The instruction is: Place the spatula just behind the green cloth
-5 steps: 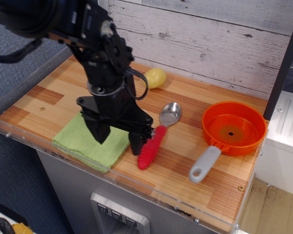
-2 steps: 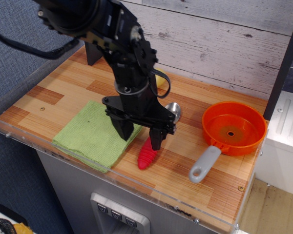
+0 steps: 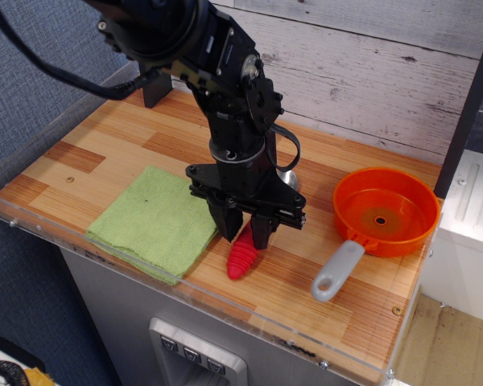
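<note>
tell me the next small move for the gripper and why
Probably close on the spatula. The gripper looks open, with one finger on each side of the red handle, low near the table. The spatula lies right of the green cloth, not behind it, so it needs gripping before it can be lifted and carried there.

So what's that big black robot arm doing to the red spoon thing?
The robot arm's gripper is right down over the spatula, with one finger on each side of its red handle, ready to grab it. The spatula lies on the wooden table, just right of the green cloth. It has not been lifted yet. An orange pan sits off to the right, untouched.
</note>
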`<state>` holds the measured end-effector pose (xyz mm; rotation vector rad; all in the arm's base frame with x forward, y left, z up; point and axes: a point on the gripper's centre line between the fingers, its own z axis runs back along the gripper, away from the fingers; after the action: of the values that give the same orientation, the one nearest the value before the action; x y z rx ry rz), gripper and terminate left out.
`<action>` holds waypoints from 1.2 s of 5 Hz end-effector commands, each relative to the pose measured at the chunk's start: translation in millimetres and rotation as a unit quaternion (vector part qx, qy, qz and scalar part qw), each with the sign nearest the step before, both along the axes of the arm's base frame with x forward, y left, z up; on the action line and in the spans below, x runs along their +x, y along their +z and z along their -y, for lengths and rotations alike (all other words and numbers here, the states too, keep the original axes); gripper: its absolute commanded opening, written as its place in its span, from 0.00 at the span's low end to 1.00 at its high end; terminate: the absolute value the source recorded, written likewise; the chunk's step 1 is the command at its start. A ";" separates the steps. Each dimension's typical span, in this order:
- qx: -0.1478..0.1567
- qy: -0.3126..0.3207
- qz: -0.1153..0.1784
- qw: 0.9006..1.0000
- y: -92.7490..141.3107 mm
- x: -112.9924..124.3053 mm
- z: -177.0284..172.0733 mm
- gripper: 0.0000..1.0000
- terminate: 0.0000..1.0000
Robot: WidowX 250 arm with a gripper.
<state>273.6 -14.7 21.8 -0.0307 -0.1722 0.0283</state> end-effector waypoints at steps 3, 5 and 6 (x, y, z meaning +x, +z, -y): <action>0.012 -0.007 -0.005 1.000 -11.1 10.7 4.6 0.00 0.00; 0.008 0.000 0.001 1.000 -1.8 9.8 1.4 0.00 0.00; 0.002 0.004 0.010 1.000 7.6 8.8 -1.3 0.00 0.00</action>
<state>277.6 -15.9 18.2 -0.0244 -0.1492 0.0341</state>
